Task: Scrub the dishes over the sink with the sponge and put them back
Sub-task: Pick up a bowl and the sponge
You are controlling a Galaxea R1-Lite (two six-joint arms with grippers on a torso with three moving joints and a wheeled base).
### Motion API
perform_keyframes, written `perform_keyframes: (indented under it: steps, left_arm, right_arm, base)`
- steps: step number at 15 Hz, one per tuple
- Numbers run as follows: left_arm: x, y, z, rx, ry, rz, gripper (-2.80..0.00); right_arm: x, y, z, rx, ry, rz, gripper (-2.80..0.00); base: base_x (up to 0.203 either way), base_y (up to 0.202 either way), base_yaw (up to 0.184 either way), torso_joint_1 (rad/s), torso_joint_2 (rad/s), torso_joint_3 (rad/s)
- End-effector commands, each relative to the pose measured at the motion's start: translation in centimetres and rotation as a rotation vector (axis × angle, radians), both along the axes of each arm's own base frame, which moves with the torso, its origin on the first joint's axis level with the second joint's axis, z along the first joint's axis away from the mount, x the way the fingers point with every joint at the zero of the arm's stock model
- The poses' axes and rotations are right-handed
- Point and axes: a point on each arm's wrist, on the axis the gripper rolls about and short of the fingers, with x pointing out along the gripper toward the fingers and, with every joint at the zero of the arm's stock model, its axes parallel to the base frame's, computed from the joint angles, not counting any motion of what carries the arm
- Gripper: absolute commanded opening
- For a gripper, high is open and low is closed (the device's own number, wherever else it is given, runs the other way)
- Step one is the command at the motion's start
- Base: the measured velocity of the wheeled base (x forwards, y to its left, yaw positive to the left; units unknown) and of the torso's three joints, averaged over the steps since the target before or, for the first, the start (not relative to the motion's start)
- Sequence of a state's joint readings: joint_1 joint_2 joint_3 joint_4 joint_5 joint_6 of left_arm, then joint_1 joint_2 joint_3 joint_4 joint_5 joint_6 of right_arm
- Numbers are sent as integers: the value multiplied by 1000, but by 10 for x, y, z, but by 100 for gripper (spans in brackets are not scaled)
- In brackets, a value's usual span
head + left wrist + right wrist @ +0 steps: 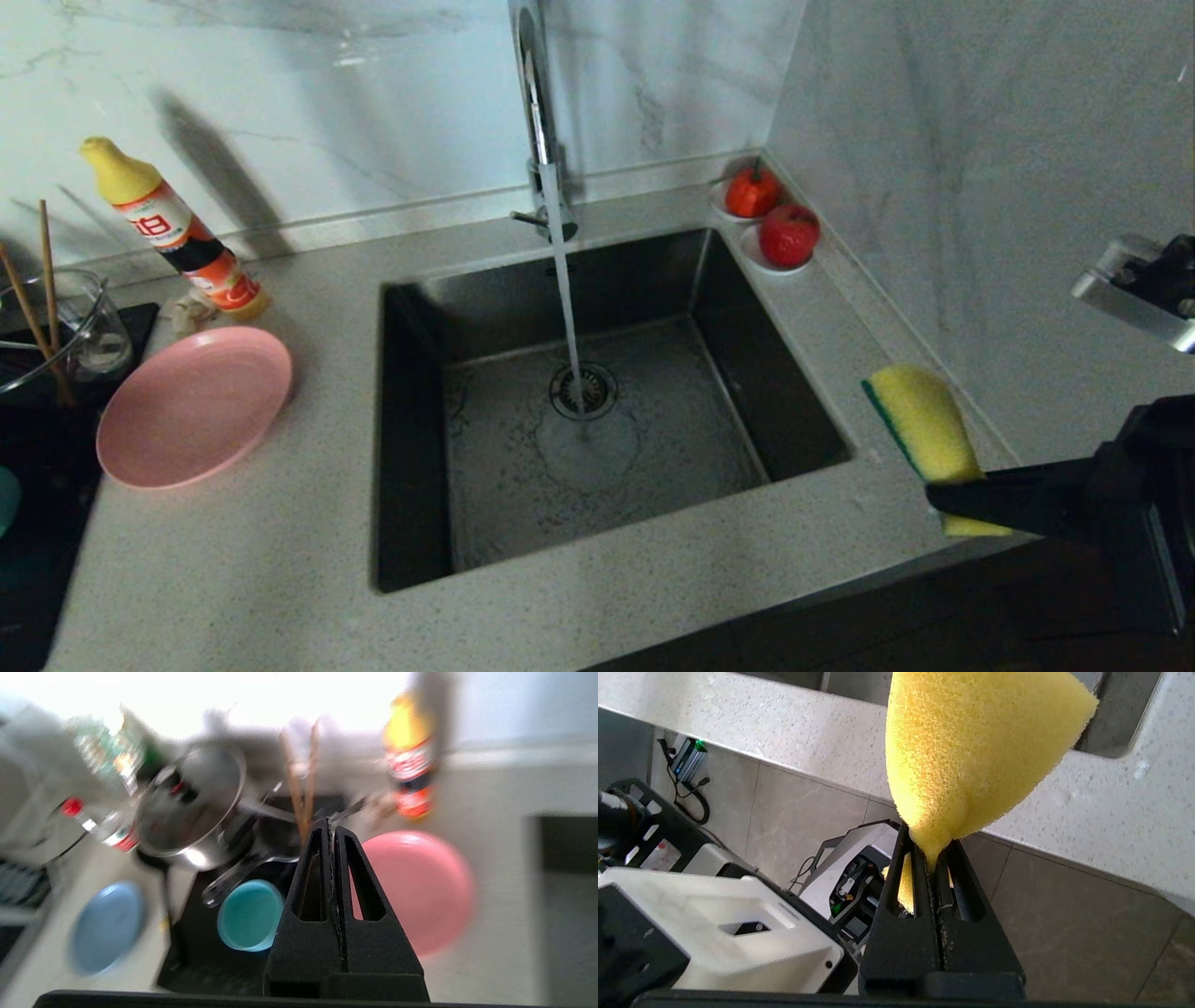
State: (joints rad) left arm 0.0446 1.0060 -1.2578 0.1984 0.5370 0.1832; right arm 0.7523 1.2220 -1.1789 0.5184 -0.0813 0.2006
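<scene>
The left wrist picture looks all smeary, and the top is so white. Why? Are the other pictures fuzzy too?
Left wrist view: pink plate and bowl smeared by blur, top washed out by glare. Head view: dim but sharp; the bottle throws a long shadow. Right wrist view: sponge crisp and bright.

Kitchen: steel sink with running tap in speckled counter, marble backsplash, pot, dish soap.

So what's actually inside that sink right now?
Only running water: a stream from the tap falls onto the round drain strainer in the sink, wetting the floor. No dishes lie in it. The near wall hides the nearest floor strip.
</scene>
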Motion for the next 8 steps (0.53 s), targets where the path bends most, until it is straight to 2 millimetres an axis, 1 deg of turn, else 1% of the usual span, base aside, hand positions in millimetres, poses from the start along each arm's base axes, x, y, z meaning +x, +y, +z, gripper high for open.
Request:
perform_keyframes:
  steps: [1,3,4,6,7,8]
  left_arm:
    - [103,24,-17,-21,237,118,-280]
    - [142,62,-37,-62,342,259,-280]
    - [155,84,-48,-102,371,316,-280]
    - [168,118,-62,-225,350,355,-280]
    - [170,126,-64,-266,336,354,-280]
    - [168,139,-66,-304,330,371,-280]
  right_arm:
    - [11,10,-6,-22,23,-1,-280]
    - [15,14,-7,-30,30,1,-280]
    - [16,16,-9,-35,35,3,-280]
    - [19,18,-11,-42,47,8,-280]
    - [20,19,-12,-43,50,8,-280]
    - [22,21,-13,-49,57,8,-280]
  base:
    - [0,0,0,0,0,0]
    - [0,0,0,0,0,0]
    - [0,0,0,0,0,0]
    - [0,0,0,0,0,0]
    - [0,0,0,0,0,0]
    - [0,0,0,0,0,0]
